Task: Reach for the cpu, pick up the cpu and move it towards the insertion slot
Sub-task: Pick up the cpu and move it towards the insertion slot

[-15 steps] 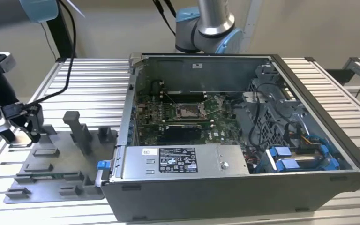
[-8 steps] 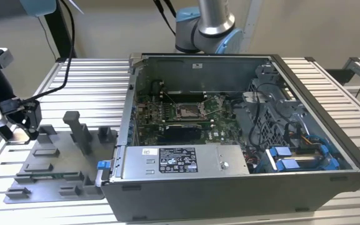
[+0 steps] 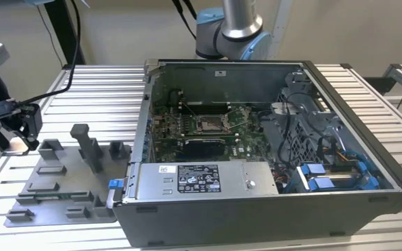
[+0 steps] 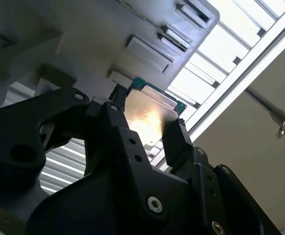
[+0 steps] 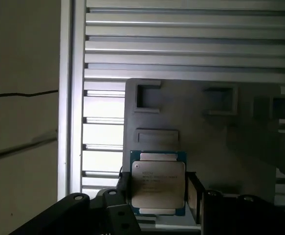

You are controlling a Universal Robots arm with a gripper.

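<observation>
In both wrist views my gripper [image 5: 158, 192] is shut on the cpu [image 5: 158, 180], a thin square chip with a pale silver face and a green rim. One black finger presses on each side of it. The second wrist view has the cpu [image 4: 151, 111] between the fingers of the gripper [image 4: 146, 122], with the grey fixture plate [image 4: 83, 44] behind it. At the exterior view's left the gripper [image 3: 18, 137] hangs over the plate's far left corner. The insertion slot [image 3: 210, 124], a silver frame with a dark centre, lies on the motherboard inside the open case, well away toward the exterior view's right.
The grey fixture plate [image 3: 61, 196] carries upright blocks [image 3: 88, 146] and low pockets. The open computer case [image 3: 271, 214] has tall walls, a power supply [image 3: 201, 180] at its front and blue cables [image 3: 334, 175] on the exterior view's right. The table is slatted metal [image 3: 96, 91].
</observation>
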